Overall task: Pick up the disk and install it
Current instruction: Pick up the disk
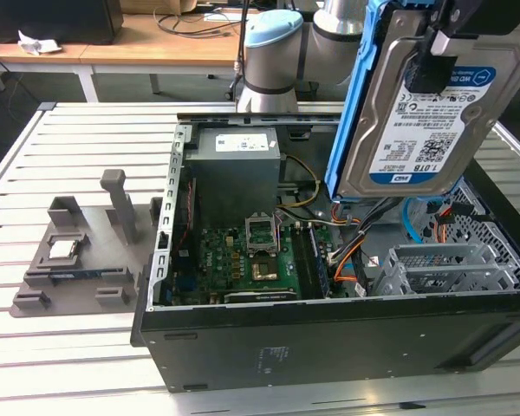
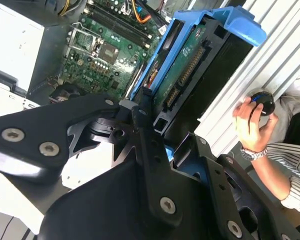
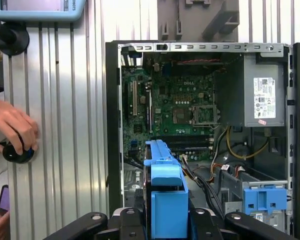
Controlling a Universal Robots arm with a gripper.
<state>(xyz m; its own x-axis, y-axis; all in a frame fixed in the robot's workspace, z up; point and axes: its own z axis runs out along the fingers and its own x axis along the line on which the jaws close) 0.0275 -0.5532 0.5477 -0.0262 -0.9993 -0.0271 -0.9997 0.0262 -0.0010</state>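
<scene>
The disk (image 1: 423, 113) is a silver hard drive with a white-and-blue label and blue side rails. It hangs tilted, label toward the exterior camera, above the right side of the open computer case (image 1: 329, 347). My gripper (image 1: 439, 54) is shut on its upper end. In the second wrist view the black fingers (image 2: 145, 120) clamp the disk (image 2: 190, 65), whose green circuit-board side shows. In the first wrist view the disk's blue rail (image 3: 165, 195) stands edge-on between the jaws, over the case floor. The grey drive cage (image 1: 442, 269) with its blue latch (image 3: 262, 197) sits below, apart from the disk.
Inside the case are the motherboard (image 1: 251, 260), power supply (image 1: 238, 169) and loose cables (image 1: 351, 247). A grey fixture (image 1: 78, 260) holding a small square chip (image 1: 65, 249) lies at the exterior view's left. A person's hand (image 3: 12, 127) rests on a black knob (image 3: 17, 152) beside the case.
</scene>
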